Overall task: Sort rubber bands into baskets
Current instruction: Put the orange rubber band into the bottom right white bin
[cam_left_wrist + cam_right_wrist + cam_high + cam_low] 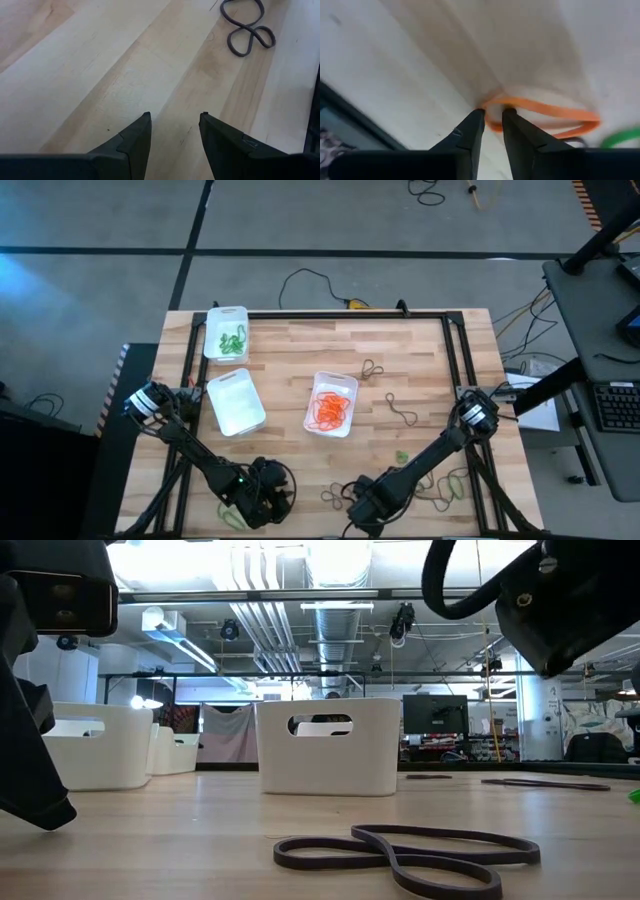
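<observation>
Three white baskets stand on the wooden table: one with green rubber bands (226,333), a bare one (236,402), and one with orange rubber bands (331,404). My right gripper (493,111) points down near the table's front edge. Its fingers stand a narrow gap apart at the end of an orange band (545,117) that lies flat on the wood. My left gripper (174,116) is open over bare wood near the front edge, left of it. A dark band (410,855) lies twisted between the two grippers and also shows in the left wrist view (247,30). My right gripper comes from above, and its fingertips (479,114) stand on either side of the orange band's curved end (492,102). The band lies flat and slack on the table. Whether the tips touch it, I cannot tell.
Loose dark bands (373,369) (402,412) lie right of the orange basket. Green bands lie near the front edge (232,515) (402,457); a green bit (625,135) sits beside the orange band. A black frame (455,350) borders the table's far and side edges.
</observation>
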`<act>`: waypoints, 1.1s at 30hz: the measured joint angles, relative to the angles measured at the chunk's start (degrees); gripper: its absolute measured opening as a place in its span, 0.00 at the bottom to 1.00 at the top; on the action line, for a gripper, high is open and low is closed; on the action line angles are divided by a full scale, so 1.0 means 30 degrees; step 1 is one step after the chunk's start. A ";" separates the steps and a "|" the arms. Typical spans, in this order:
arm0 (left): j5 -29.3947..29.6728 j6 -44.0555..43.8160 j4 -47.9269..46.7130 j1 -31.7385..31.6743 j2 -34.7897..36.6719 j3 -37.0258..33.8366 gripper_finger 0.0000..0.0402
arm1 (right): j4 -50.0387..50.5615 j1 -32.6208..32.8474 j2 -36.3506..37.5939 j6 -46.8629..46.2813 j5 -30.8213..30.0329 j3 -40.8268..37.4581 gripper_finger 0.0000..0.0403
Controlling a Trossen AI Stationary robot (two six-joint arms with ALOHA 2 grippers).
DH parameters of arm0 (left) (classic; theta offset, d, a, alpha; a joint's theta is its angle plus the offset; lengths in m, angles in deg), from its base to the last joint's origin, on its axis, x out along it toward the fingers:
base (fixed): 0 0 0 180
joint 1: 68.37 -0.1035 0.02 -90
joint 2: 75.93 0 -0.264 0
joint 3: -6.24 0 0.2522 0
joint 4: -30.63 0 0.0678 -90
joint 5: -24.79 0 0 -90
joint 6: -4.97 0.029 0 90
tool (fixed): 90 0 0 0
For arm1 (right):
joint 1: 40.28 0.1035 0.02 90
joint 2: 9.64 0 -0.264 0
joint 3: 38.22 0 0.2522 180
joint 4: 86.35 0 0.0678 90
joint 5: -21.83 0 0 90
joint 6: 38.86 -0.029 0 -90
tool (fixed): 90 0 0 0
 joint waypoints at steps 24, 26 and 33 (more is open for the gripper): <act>0.0003 -0.0150 0.0103 -0.0007 0.0015 0.0000 0.38 | -0.2622 -0.0452 0.0175 0.0117 0.0470 0.0525 0.03; 0.0003 -0.0159 0.0087 -0.0007 0.0015 0.0000 0.38 | -0.2457 -0.0789 0.0379 0.0580 0.0379 0.1014 0.03; -0.0107 -0.0531 -0.0054 -0.0007 0.0015 0.0000 0.38 | -0.0284 -0.2360 0.1238 0.3194 -0.2295 0.3731 0.03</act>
